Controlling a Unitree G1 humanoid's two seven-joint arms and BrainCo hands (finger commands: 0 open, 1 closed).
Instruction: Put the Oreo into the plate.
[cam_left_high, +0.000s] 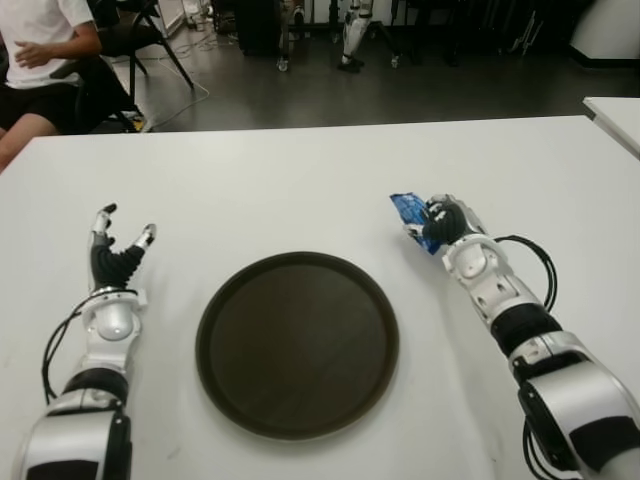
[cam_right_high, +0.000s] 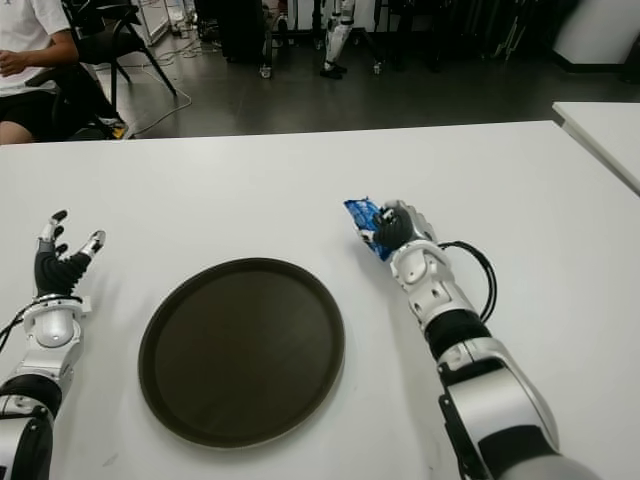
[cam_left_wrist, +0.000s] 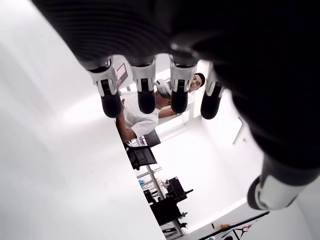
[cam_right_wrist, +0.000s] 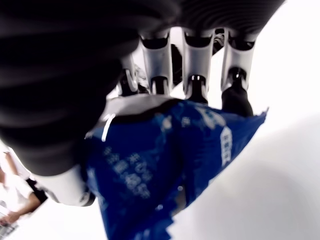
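Note:
The blue Oreo packet (cam_left_high: 411, 217) is in my right hand (cam_left_high: 448, 222), to the right of the plate and a little beyond its far rim. In the right wrist view the fingers (cam_right_wrist: 194, 60) curl over the blue wrapper (cam_right_wrist: 165, 170), so the hand is shut on it. The round dark brown plate (cam_left_high: 297, 342) lies on the white table (cam_left_high: 300, 180) in front of me with nothing on it. My left hand (cam_left_high: 118, 250) shows to the left of the plate, fingers (cam_left_wrist: 145, 90) spread and holding nothing.
A second white table (cam_left_high: 615, 115) stands at the far right. A seated person (cam_left_high: 45, 60) and chairs are beyond the table's far left corner. Black cables (cam_left_high: 530, 262) loop beside my right forearm.

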